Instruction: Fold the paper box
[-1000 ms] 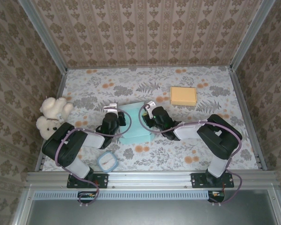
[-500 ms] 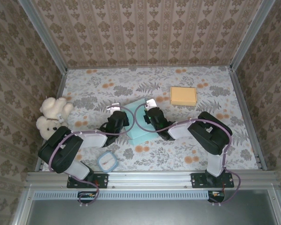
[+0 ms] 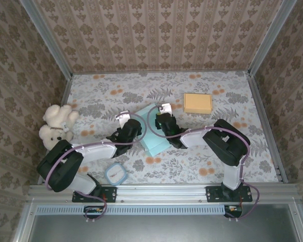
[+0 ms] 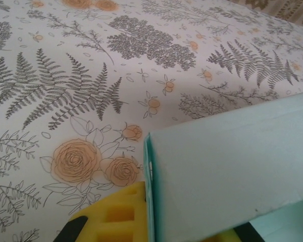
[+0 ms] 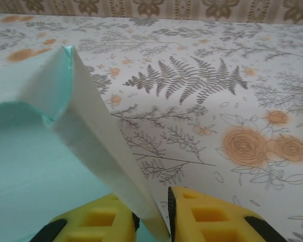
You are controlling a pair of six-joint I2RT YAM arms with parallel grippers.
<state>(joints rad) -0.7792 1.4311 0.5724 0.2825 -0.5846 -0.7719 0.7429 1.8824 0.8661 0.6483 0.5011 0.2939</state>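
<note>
The paper box, pale teal inside and white outside, lies mid-table between my two arms. My left gripper grips its left side. In the left wrist view the yellow fingers clamp the edge of a raised teal panel of the box; the second finger is mostly hidden beneath that panel. My right gripper is at the box's right side. In the right wrist view a white side wall of the box rises between the yellow pads, which are narrowly apart around it.
A yellow-orange block sits at the back right. Two plush bears lean by the left wall. A small blue-rimmed container rests near the front edge, close to the left arm. Metal rails border the floral table.
The right gripper has moved slightly toward the back. The box looks narrower, with its side walls raised. The right jaws closed tighter, then eased a little.
</note>
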